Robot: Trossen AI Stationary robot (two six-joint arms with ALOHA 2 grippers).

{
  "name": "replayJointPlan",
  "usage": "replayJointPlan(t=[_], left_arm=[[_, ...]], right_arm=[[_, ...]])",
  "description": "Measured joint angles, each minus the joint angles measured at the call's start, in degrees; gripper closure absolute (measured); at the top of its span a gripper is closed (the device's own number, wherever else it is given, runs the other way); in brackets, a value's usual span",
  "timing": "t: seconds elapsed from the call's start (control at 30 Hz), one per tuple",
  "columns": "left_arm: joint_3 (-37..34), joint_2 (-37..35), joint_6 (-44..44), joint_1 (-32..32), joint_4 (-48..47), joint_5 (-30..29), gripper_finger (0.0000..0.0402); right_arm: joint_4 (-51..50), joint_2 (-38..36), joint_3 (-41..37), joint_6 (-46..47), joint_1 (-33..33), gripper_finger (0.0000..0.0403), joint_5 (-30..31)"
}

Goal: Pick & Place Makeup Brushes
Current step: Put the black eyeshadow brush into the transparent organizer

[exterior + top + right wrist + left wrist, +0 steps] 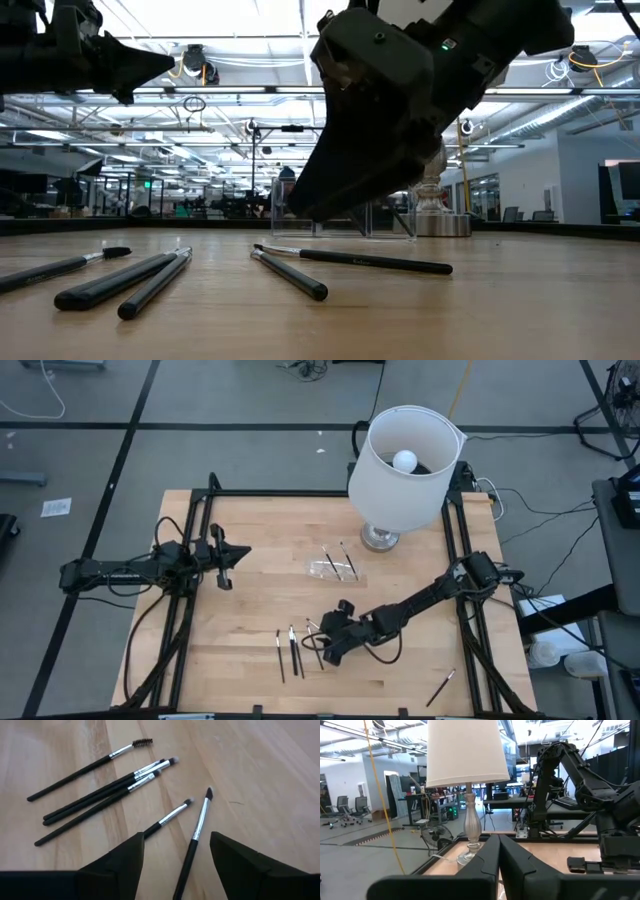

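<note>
A: What lies nearest the front edge of the pale wooden worktop?

B: A cluster of thin black-handled makeup brushes with silver ferrules, just in from the front edge and a little left of its middle. One has a dark spiral spoolie tip, three lie bunched side by side, and two more sit angled toward each other, their tips nearly meeting.

A: Anything else along that edge?

B: One stray black brush lies alone toward the front right corner, well apart from the rest.

A: Where is the right gripper?

B: Low over the cluster, its two dark fingers spread partway apart with nothing between them. The handles of the two angled brushes run down toward the gap between the fingers. The low view shows it hanging just above the wood, not touching any brush.

A: And farther back?

B: Near the middle of the worktop a clear, flat plastic holder carries two more brushes. Behind it, at the back edge toward the right, stands a table lamp with a white drum shade and silver turned base.

A: The left gripper?

B: It waits raised near the left edge, fingers pressed together, holding nothing.
</note>
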Motion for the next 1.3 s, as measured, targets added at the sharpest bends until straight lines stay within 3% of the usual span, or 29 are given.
replayJointPlan(t=[0.5, 0.77, 1.03, 1.2, 1.3], left_arm=[[0.0, 0.0, 0.1, 0.0, -0.2, 0.0, 0.0385], [0.0, 0.0, 0.7, 0.0, -0.3, 0.0, 0.0385], [0.0, 0.0, 0.7, 0.0, -0.3, 0.0, 0.0385], [0.0, 0.0, 0.7, 0.0, -0.3, 0.0, 0.0385], [0.0, 0.0, 0.7, 0.0, -0.3, 0.0, 0.0385]], right_arm=[[-0.2, 6.9, 0.3, 2.6, 0.6, 0.0199, 4.8], [-0.7, 7.0, 0.2, 2.4, 0.5, 0.0275, 5.0], [-1.0, 6.5, 0.1, 1.5, 0.4, 0.0326, 4.5], [-2.1, 6.5, 0.1, 2.1, 0.3, 0.0388, 3.5], [-1.2, 6.4, 0.0, 1.5, 0.4, 0.0393, 4.5]])
